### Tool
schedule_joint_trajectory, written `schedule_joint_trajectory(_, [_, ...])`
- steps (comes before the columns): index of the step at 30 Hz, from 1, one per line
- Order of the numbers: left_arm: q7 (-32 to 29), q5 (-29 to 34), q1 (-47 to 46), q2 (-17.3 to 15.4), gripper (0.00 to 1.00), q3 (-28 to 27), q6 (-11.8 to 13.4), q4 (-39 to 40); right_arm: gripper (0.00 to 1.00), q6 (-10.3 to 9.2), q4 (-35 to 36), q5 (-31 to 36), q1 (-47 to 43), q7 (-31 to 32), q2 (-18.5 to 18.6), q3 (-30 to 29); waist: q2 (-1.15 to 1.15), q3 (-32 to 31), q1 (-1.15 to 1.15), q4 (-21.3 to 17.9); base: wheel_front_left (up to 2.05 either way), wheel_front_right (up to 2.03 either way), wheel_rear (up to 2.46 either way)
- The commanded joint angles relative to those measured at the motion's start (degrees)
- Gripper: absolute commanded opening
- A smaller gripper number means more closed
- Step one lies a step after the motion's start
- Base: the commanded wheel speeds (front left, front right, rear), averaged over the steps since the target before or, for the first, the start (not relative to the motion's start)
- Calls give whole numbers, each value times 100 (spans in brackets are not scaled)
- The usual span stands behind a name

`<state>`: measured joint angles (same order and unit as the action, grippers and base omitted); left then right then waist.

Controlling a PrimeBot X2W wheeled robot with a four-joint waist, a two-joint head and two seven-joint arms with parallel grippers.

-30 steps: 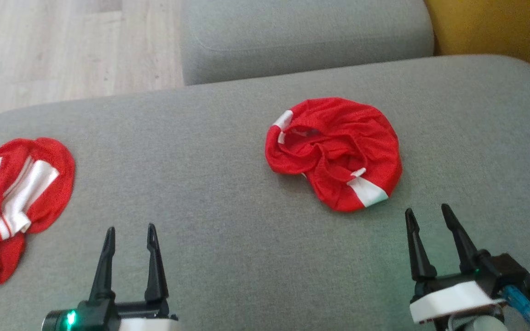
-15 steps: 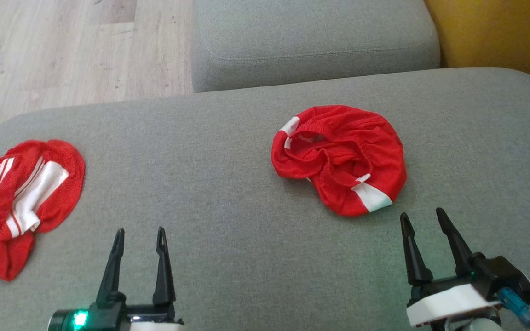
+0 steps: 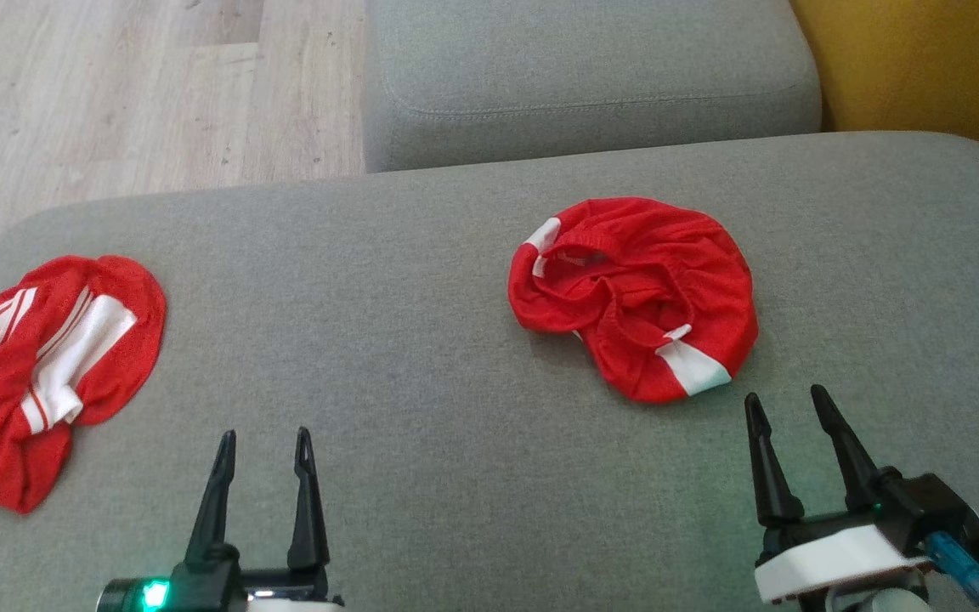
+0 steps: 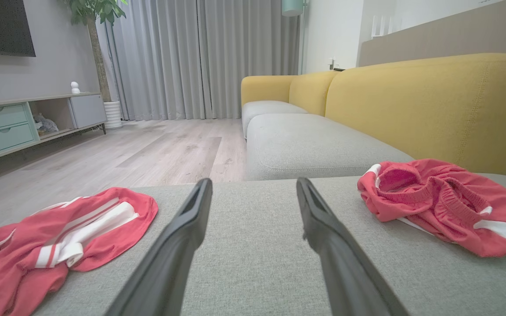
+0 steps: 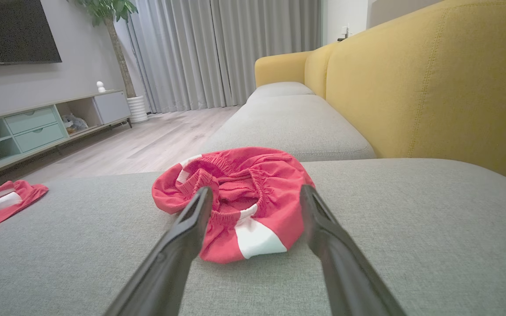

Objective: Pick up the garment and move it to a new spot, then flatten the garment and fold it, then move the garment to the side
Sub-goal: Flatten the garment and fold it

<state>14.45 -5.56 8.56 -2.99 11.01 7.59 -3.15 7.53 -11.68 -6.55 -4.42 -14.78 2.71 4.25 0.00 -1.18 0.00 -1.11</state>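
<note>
Red mesh cloth, crumpled in a roundish heap, is the garment point(image 3: 634, 297) that I take as the task's thing; in the head view it lies right of the centre on the grey seat cushion point(image 3: 421, 357), a little longer from upper left to lower right, with a white band at its lower right end. The right gripper point(image 3: 783, 396) stands at the lower right, just below this white band and apart from it; its jaws are fully spread and hold nothing. The left gripper point(image 3: 265, 433) is at the lower left, also wide open and empty, well apart from the heap; a second red and white garment point(image 3: 48, 365) lies at the left edge, nearer to this arm.

In the left wrist view the heap point(image 4: 442, 204) is at the right side, away from the line of the left fingers point(image 4: 191, 228); the striped garment point(image 4: 59, 237) is at the lower left.

In the right wrist view the heap point(image 5: 240, 197) lies straight ahead, between the two open fingers point(image 5: 187, 228) and just beyond their tips; so the right arm is the nearer one, and I judge that a short reach forward and down is what the pick needs.

Against the earlier head pictures all things sit slightly lower and more to the right in the frame; this is the camera that moved; the heap keeps its shape and its place on the cushion, and both grippers are as open as before.
</note>
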Motion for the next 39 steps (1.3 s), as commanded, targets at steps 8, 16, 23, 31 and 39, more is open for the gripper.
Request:
schedule_joint_trajectory(8, [54, 12, -120, 11, 100, -120, 44, 132, 100, -4, 145, 32, 79, -22, 17, 152, 0, -7, 0, 69, 0, 0, 0])
schedule_joint_trajectory(16, [54, 44, -114, 11, 100, -38, -42, 112, 100, -4, 130, 34, 65, -22, 17, 211, 0, -4, 0, 86, 0, 0, 0])
schedule_joint_trajectory(23, [54, 151, -327, 11, 100, 94, -83, 8, 100, -4, 142, 106, 173, -22, 17, 332, 0, 209, 0, -488, 0, 0, 0])
schedule_joint_trajectory(31, [55, 167, -1488, 12, 100, 713, -326, -511, 100, -4, 258, 108, 417, -22, 17, 386, 0, 748, 0, -1447, 0, 0, 0])
schedule_joint_trajectory(39, [-397, 48, -3256, 12, 100, 1864, -485, -1811, 100, -4, 311, -34, 685, -22, 17, 417, 0, 1319, 0, -2200, 0, 0, 0])
